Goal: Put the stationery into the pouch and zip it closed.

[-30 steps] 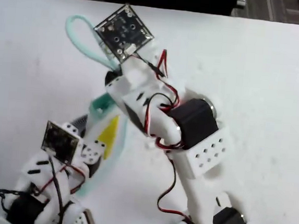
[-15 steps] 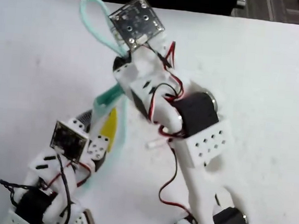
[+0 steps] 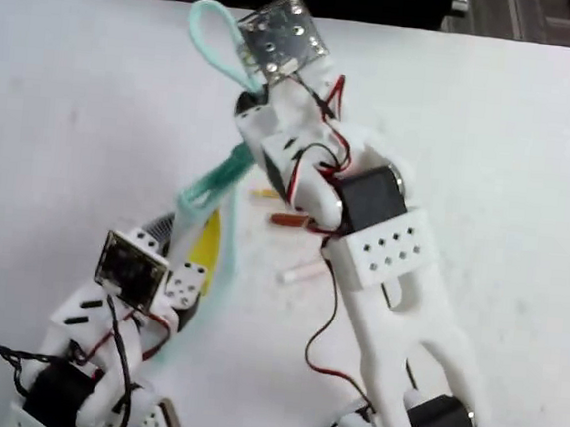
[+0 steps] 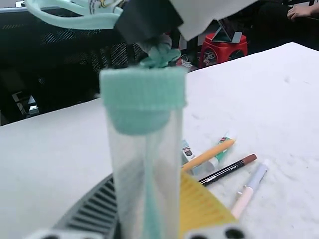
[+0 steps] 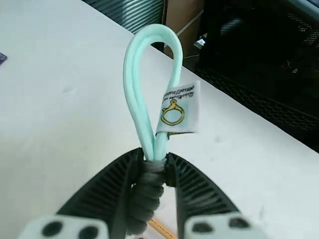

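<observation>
A clear pouch (image 3: 211,185) with mint trim hangs stretched between the two grippers. My right gripper (image 3: 246,105) is shut on its far end, just below the mint loop (image 3: 214,29); in the right wrist view the gripper (image 5: 153,159) pinches the grey knot under the loop (image 5: 149,74) and its tag (image 5: 178,109). My left gripper (image 3: 188,233), with one grey and one yellow finger, is shut on the pouch's near end (image 4: 144,149). Several pens lie loose on the table beside the pouch: an orange pencil (image 4: 207,154), a brown pen (image 4: 229,169) and a white pen (image 4: 249,186).
The right arm's white body (image 3: 389,283) crosses the table from the front right, above the pens (image 3: 289,219). The white table (image 3: 511,143) is bare to the right and far left. A dark edge and chairs lie beyond the table's far side.
My right gripper has carried the loop end farther away and to the right, pulling the pouch taut and steeper. The pens beneath the arm have come into sight. The left gripper shifted slightly.
</observation>
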